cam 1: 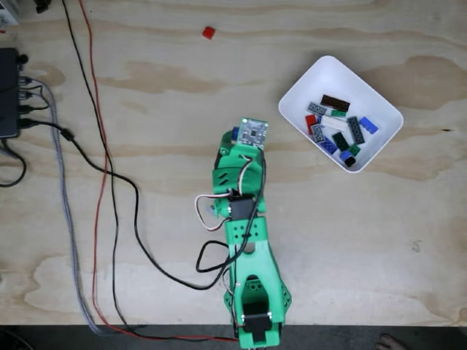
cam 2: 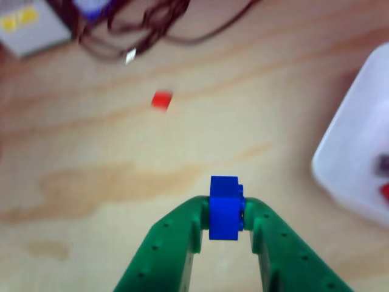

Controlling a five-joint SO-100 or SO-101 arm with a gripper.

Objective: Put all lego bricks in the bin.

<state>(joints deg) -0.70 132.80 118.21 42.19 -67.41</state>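
In the fixed view we see the green arm (cam 1: pixel 244 240) stretched up the picture from its base at the bottom edge, its wrist board near the middle of the plywood table (cam 1: pixel 146 240). The gripper (cam 2: pixel 226 214) is clearer in the other view, where we look along its two green fingers (cam 2: pixel 176 243): they are drawn narrow and pinch a blue brick (cam 2: pixel 226 207) between their tips, the brick standing upright and rising a little above them. In the fixed view only a sliver of that blue shows beside the wrist board (cam 1: pixel 235 134).

The bin (cam 1: pixel 306 91) sits to the upper right of the gripper in the fixed view, apart from it, turned at an angle on the table. Inside we count roughly a dozen lego bricks (cam 1: pixel 337 131) heaped toward its lower right half: blue, grey, dark green, red, brown and black pieces, some overlapping, so we cannot tell the exact number. In the other view the bin's corner (cam 2: pixel 358 152) is blurred and cut off at the right edge.

A red brick (cam 1: pixel 209 32) lies alone on the table well ahead of the gripper and to its left, seen blurred in the other view (cam 2: pixel 161 100). Cables (cam 1: pixel 102 182) trail down the left side, away from the gripper.
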